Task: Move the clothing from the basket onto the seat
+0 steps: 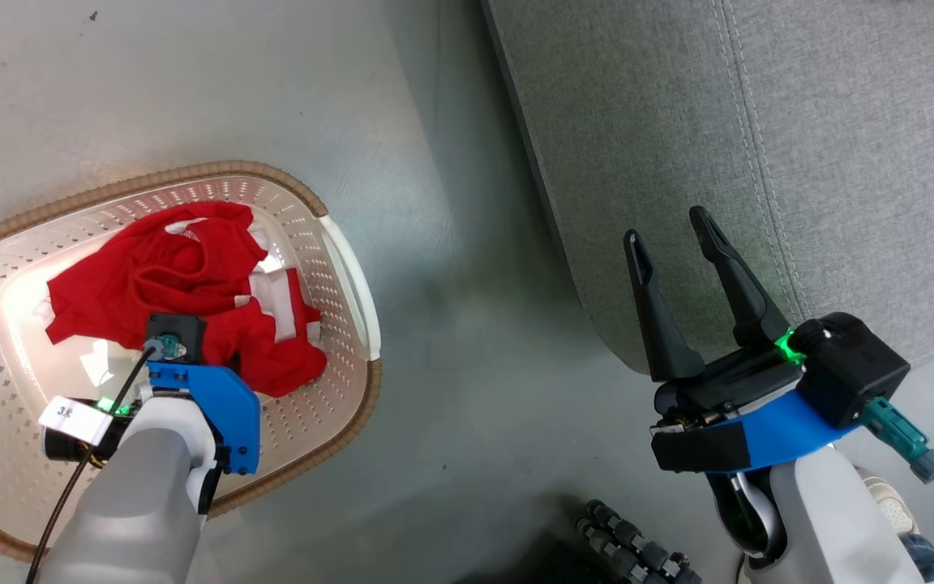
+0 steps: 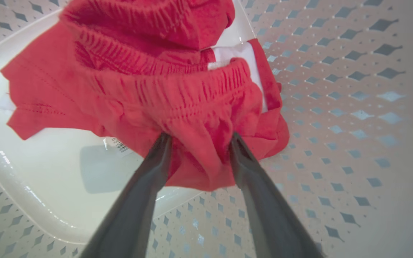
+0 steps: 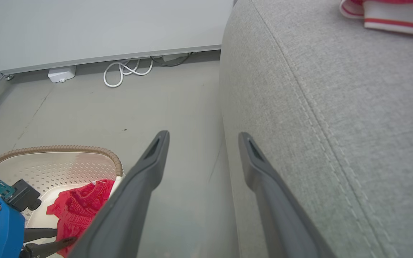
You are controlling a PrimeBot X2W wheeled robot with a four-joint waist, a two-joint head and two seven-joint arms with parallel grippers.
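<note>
Left arm: the left gripper (image 2: 199,138) reaches down into the basket. Its two long, dark, smooth fingers are spread wide and unclenched, the tips touching cloth and a bunched fold lying between them.
Clothing: a red garment of soft thin fabric (image 1: 179,280), with a gathered elastic waistband and a white panel, lies crumpled on the basket's bottom. A small white printed tag (image 2: 118,145) peeks from under its edge.
In the way: in the head view, the left arm's pale forearm and blue plastic bracket (image 1: 224,405) cover the garment's near edge.
Basket: the cream-white plastic laundry basket (image 1: 317,405) has a glossy bottom, diamond-perforated walls and a brown woven-look rim. It stands on the floor left of the seat.
Right arm: the right gripper (image 1: 667,225) is released, its fingers apart and holding nothing, above the seat's near rounded edge.
Floor: a smooth grey floor (image 1: 451,365), a strip of which separates basket and seat.
Seat: the large grey fabric-upholstered sofa seat (image 1: 799,146) has a fine weave and a stitched seam. At its far end lies a white cloth with red stripes (image 3: 389,18).
Around: a black ribbed hose (image 1: 637,551) and a person's white shoe (image 1: 889,495) lie by the right arm. Farther off, a coiled white cable (image 3: 124,71) and a small white box (image 3: 61,74) sit at the foot of the wall.
</note>
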